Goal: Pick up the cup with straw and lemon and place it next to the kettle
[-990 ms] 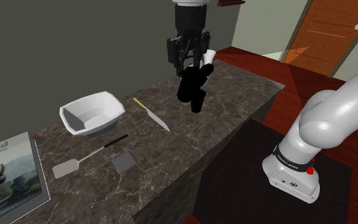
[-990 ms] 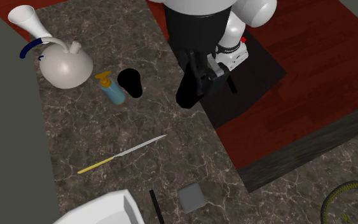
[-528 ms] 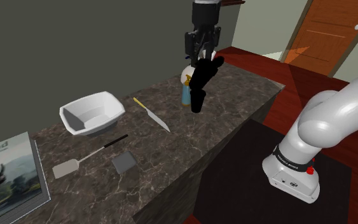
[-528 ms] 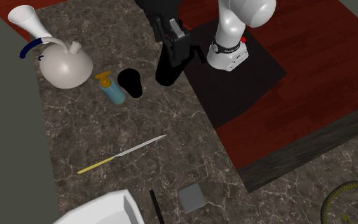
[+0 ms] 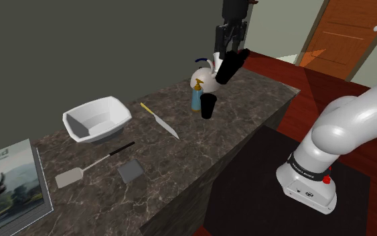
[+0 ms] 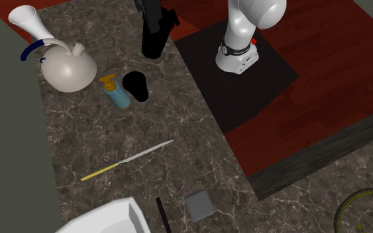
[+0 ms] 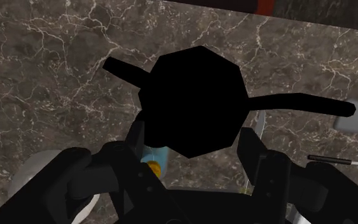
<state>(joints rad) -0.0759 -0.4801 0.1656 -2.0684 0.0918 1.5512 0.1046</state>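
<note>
Your gripper point(image 5: 231, 41) was clamped on the black cup point(image 5: 228, 67), holding it tilted and well off the tabletop point(image 5: 180, 161), likely to clear the bottle point(image 5: 195, 100) and the second black cup point(image 5: 209, 106) by the kettle point(image 5: 205, 79). Since half a second earlier, it had swung nearer the kettle.

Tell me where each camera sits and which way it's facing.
Shoulder view: beside the stand, looking down along the marble counter toward the kettle; arm and hand show.
Second exterior view: overhead, looking almost straight down at the counter; arm base at the top.
Wrist view: on the hand, looking down past the clasped black cup.
Both exterior views share kettle, blue bottle and knife.
</note>
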